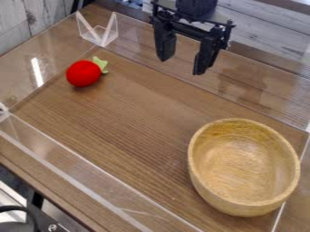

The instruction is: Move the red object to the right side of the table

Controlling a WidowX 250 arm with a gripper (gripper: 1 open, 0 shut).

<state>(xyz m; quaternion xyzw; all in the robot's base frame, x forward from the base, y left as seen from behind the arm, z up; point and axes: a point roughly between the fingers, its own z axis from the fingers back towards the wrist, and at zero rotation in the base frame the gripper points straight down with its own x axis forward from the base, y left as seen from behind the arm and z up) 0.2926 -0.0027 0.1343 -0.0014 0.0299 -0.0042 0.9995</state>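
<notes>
The red object [83, 72] is a small bright red strawberry-like toy with a green leafy top. It lies on the left part of the brown wood-grain table [133, 118]. My black gripper [182, 56] hangs above the table's far middle, pointing down, well to the right of the toy and apart from it. Its two fingers are spread open and nothing sits between them.
A round light wooden bowl [244, 164] stands at the near right. Low clear acrylic walls edge the table, with a folded clear corner piece [97, 30] at the far left. Bare wood lies between the toy and the bowl.
</notes>
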